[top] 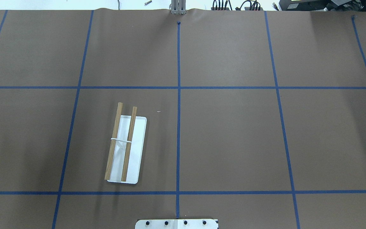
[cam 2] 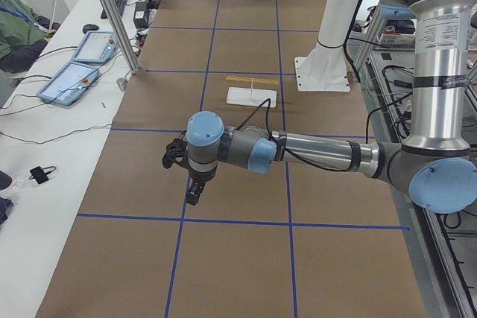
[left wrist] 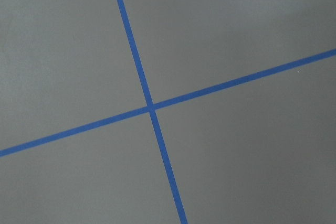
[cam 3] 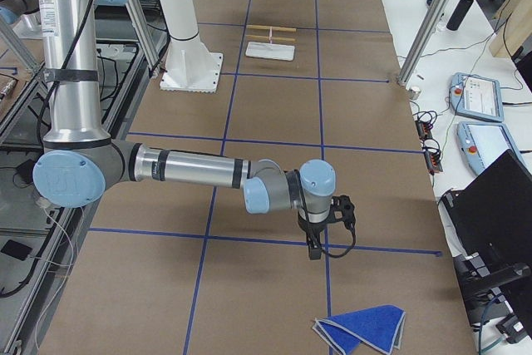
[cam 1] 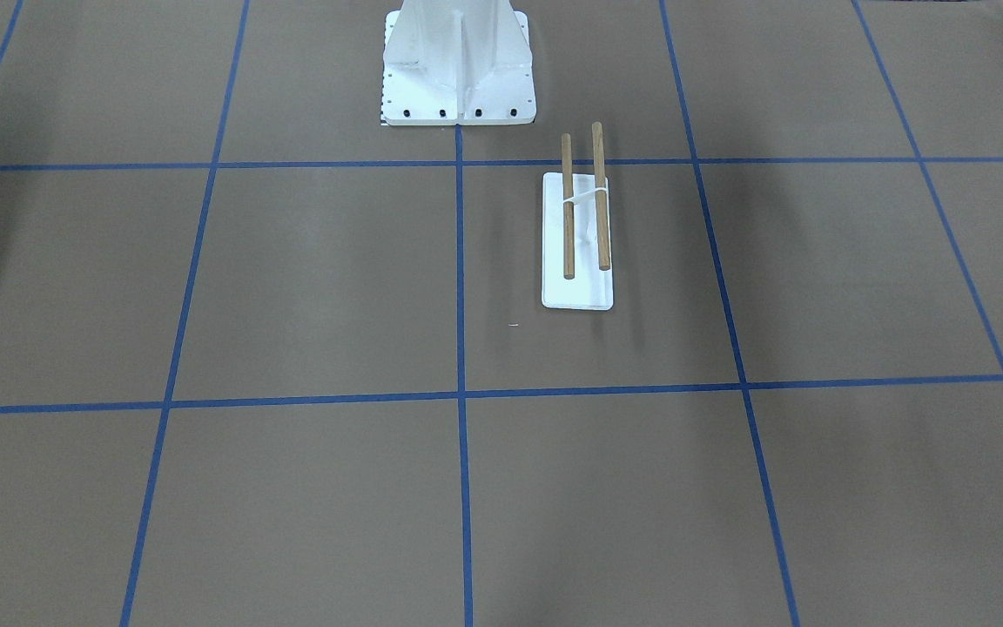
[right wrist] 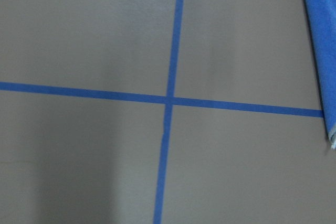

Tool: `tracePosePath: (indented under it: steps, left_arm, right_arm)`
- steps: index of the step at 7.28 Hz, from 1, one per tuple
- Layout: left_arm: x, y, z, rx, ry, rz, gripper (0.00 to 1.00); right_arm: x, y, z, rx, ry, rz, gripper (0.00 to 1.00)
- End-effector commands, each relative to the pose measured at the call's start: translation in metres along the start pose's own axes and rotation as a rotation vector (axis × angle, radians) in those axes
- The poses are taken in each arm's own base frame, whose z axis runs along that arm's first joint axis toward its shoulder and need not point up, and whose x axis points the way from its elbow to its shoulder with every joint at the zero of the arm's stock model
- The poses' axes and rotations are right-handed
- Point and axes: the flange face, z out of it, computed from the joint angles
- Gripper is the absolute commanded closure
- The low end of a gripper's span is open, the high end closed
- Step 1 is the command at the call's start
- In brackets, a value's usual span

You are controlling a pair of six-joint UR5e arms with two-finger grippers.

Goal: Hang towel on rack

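The rack (top: 125, 146) stands bare on the brown table, on the robot's left half. It has two brown dowels over a white base plate and also shows in the front-facing view (cam 1: 584, 209). The blue towel (cam 3: 357, 330) lies folded flat at the table's right end, and its edge shows in the right wrist view (right wrist: 320, 51). My right gripper (cam 3: 314, 247) hangs above the table a short way from the towel. My left gripper (cam 2: 194, 193) hangs over the table's left part, far from the rack. Whether either gripper is open or shut I cannot tell.
The large white bolted pedestal (cam 1: 458, 70) stands at the robot's edge, close to the rack. Blue tape lines (top: 178, 95) grid the table. Control tablets (cam 2: 71, 80) and cables lie on the side bench beyond an aluminium post (cam 2: 112, 16).
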Motion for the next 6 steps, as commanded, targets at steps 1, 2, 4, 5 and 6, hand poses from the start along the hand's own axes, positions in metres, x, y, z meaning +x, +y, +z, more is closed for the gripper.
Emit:
tracePosePath:
  steps: [1,2,4,5,6]
  left_arm:
    - [-0.001,-0.003,0.001,-0.001,0.000,0.000,0.01]
    - [-0.002,-0.003,0.002,-0.003,0.000,-0.002,0.01]
    - [-0.002,-0.003,0.002,-0.003,0.000,-0.002,0.01]
    - [-0.004,-0.002,0.004,-0.006,0.000,-0.006,0.01]
    - [-0.005,-0.001,0.005,-0.009,0.002,-0.007,0.01]
  right_arm:
    - [0.051,-0.029,0.058,0.001,0.090,-0.124,0.00]
    - [0.065,-0.041,0.063,-0.022,0.187,-0.156,0.00]
    - [0.083,-0.039,0.080,-0.047,0.249,-0.149,0.00]
    - [0.092,-0.040,0.093,-0.045,0.255,-0.154,0.00]
    - [0.097,-0.047,0.102,-0.053,0.256,-0.152,0.01]
